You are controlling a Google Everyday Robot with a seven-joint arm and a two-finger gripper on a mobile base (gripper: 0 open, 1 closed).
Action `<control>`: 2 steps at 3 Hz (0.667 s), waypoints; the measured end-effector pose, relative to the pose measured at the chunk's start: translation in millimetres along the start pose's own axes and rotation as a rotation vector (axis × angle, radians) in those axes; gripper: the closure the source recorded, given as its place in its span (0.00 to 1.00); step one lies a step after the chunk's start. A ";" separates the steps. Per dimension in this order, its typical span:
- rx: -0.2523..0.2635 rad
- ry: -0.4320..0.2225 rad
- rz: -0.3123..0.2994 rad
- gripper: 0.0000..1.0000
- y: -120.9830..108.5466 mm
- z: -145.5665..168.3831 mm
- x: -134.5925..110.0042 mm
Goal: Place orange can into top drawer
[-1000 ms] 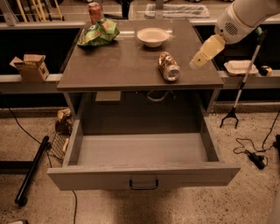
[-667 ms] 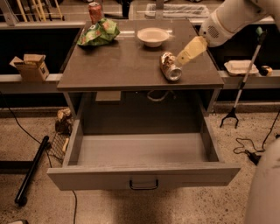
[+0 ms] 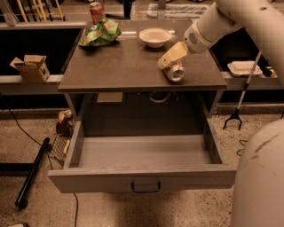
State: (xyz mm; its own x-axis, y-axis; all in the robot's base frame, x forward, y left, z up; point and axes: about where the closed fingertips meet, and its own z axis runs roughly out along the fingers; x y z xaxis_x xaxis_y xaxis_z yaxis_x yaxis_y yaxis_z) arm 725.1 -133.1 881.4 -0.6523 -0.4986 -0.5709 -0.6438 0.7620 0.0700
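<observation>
The orange can (image 3: 174, 72) lies on its side on the dark tabletop (image 3: 124, 66), near the front right, its silver end facing me. My gripper (image 3: 167, 60) comes in from the upper right on a white arm and sits right over the can's far end, its cream fingers (image 3: 174, 54) covering part of it. The top drawer (image 3: 142, 177) is pulled fully open below the table, with a flat grey front and a small dark handle (image 3: 145, 187). Nothing lies in it.
On the table's back stand a red-orange can (image 3: 96, 11), a green chip bag (image 3: 100, 33) and a white bowl (image 3: 155, 37). A cardboard box (image 3: 31, 67) sits on a ledge at left. A white tray (image 3: 243, 68) is at right. The robot's body (image 3: 259, 177) fills the lower right.
My gripper has moved left and down from the table's right edge to the orange can. The can has stayed on its side in the same place. The drawer stays open.
</observation>
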 end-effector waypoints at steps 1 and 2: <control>0.049 0.052 0.061 0.00 -2.8 24.0 2.1; 0.093 0.100 0.106 0.00 -9.8 41.7 7.9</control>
State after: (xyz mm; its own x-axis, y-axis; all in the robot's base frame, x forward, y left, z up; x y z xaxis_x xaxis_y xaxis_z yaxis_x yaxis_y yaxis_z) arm 742.8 -127.3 842.1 -0.7541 -0.4485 -0.4799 -0.5323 0.8453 0.0466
